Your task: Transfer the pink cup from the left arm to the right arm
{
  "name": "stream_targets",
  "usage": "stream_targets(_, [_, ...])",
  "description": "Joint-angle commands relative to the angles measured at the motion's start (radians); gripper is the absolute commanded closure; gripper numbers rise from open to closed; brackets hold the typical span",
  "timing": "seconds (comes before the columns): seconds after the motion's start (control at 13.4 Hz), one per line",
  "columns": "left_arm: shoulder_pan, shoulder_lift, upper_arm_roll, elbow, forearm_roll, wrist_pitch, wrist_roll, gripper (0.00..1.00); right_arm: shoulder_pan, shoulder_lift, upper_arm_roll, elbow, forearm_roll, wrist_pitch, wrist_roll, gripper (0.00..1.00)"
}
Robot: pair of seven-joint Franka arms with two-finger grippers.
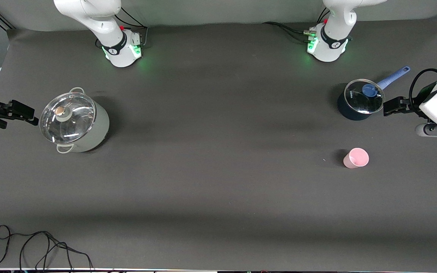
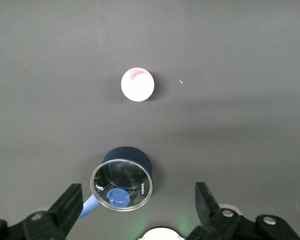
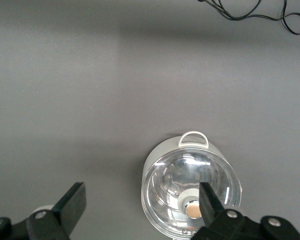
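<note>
My left gripper (image 1: 390,107) hangs released, fingers spread wide, over the left arm's end of the table (image 1: 218,189), just beside the saucepan (image 1: 357,102). In the front view the pink cup (image 1: 356,158) stands at about seven o'clock from that gripper and at six o'clock from the saucepan, nearer to the front camera than the saucepan and apart from it. It is upright on the table, touched by neither of my grippers.

The cup is a small, smooth, tapered plastic tumbler with its mouth up, showing a pale inside. The saucepan is dark navy and round, with a blue handle (image 1: 394,77) pointing to two o'clock and a clear glass lid (image 1: 363,96) with a blue knob.

My right gripper (image 1: 32,116) waits released at nine o'clock from the big pot (image 1: 89,129), a pale, glossy round pot with loop handles and a domed glass lid (image 1: 68,117). What either pot holds I cannot tell. The table is matte dark grey, and a thin black cable (image 1: 44,246) lies looped on it.
</note>
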Motion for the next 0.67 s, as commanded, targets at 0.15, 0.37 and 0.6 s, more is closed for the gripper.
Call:
stream_targets(0.15, [-0.001,0.004,0.0,0.008,-0.005,0.0,0.008,0.0,0.009,-0.01,0.0,-0.001,-0.006,0.005,0.013,0.0])
stream_targets(0.37, [-0.006,0.004,-0.002,0.008,-0.005,0.004,0.008,0.0,0.007,-0.01,-0.002,0.002,-0.006,0.005,0.011,0.0])
stream_targets(0.6, [-0.004,0.004,-0.002,0.01,-0.005,0.008,0.008,0.01,0.007,-0.01,-0.002,0.002,-0.006,0.005,0.011,0.0])
